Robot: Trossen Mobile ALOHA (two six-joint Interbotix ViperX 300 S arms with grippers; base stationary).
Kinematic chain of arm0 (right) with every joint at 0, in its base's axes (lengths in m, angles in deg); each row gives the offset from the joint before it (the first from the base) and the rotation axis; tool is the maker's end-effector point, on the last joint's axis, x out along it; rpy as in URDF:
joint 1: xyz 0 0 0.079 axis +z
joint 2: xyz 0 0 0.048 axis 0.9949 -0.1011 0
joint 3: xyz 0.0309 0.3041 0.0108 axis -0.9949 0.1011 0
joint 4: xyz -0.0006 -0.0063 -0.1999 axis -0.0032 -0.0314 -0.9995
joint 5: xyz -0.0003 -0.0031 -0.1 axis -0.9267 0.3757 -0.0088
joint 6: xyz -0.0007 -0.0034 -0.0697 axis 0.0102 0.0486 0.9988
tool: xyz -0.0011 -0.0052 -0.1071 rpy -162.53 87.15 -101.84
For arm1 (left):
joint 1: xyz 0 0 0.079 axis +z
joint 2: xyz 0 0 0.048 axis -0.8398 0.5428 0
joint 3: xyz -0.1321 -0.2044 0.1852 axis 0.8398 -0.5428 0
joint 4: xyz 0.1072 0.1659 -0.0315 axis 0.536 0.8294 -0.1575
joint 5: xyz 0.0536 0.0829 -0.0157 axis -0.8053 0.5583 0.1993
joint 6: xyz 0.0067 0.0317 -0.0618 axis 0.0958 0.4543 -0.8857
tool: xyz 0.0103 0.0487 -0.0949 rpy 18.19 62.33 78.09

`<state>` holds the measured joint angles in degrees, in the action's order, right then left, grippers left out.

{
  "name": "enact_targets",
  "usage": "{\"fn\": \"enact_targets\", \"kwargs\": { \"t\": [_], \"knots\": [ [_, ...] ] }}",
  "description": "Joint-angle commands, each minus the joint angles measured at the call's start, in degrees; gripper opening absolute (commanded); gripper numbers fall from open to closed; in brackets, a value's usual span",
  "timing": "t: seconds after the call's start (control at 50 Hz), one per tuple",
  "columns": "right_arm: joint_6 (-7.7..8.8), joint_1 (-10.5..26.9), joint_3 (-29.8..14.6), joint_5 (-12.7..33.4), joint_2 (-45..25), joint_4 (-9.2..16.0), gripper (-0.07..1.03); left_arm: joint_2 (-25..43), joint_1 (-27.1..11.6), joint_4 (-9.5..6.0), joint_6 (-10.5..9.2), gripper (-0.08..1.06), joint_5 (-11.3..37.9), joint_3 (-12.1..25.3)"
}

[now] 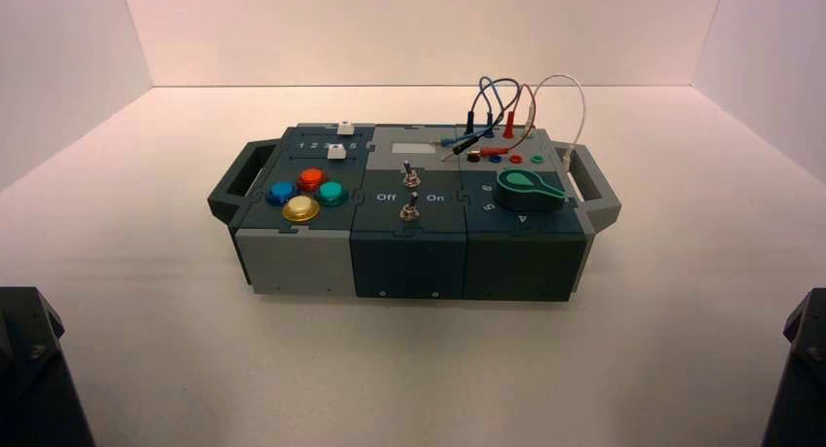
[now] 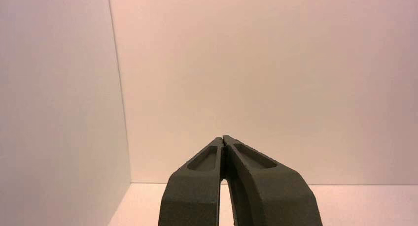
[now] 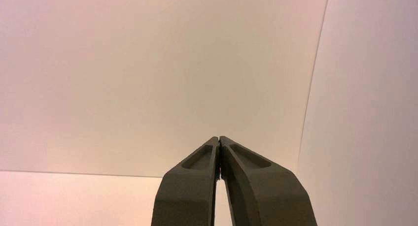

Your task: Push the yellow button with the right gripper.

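Note:
The yellow button (image 1: 301,208) is a domed amber cap at the front of a cluster of coloured buttons on the box's left section, with a blue button (image 1: 281,191), a red-orange button (image 1: 312,178) and a teal button (image 1: 332,192) around it. My right gripper (image 3: 219,139) is shut with nothing between its fingertips and faces a bare wall, far from the box; only its arm's dark base (image 1: 804,369) shows at the lower right of the high view. My left gripper (image 2: 224,138) is shut too, parked, its arm's base (image 1: 34,369) at the lower left.
The box (image 1: 409,262) stands mid-table with a handle (image 1: 234,179) at each end. Two toggle switches (image 1: 410,192) sit in its middle between "Off" and "On". A green knob (image 1: 529,189) and looping wires (image 1: 516,101) occupy its right section; two white sliders (image 1: 340,140) lie behind the buttons.

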<state>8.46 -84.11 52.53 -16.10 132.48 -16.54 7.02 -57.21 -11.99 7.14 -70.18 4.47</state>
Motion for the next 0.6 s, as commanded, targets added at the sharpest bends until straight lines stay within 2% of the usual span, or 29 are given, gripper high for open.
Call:
{"fn": "enact_targets", "kwargs": {
  "t": [0.02,0.48,0.6],
  "knots": [
    [0.09,-0.35,-0.97,-0.18,-0.18,-0.09,-0.02,0.26,0.00,0.00,0.35,-0.03,-0.35,1.14],
    [0.09,-0.35,-1.05,0.70,-0.44,-0.26,-0.02,0.44,0.09,0.00,0.53,-0.03,0.26,1.23],
    [0.26,0.79,-2.99,5.36,-1.67,-1.14,-0.02,0.88,0.00,0.00,0.70,-0.03,1.67,1.67]
  ]
}}
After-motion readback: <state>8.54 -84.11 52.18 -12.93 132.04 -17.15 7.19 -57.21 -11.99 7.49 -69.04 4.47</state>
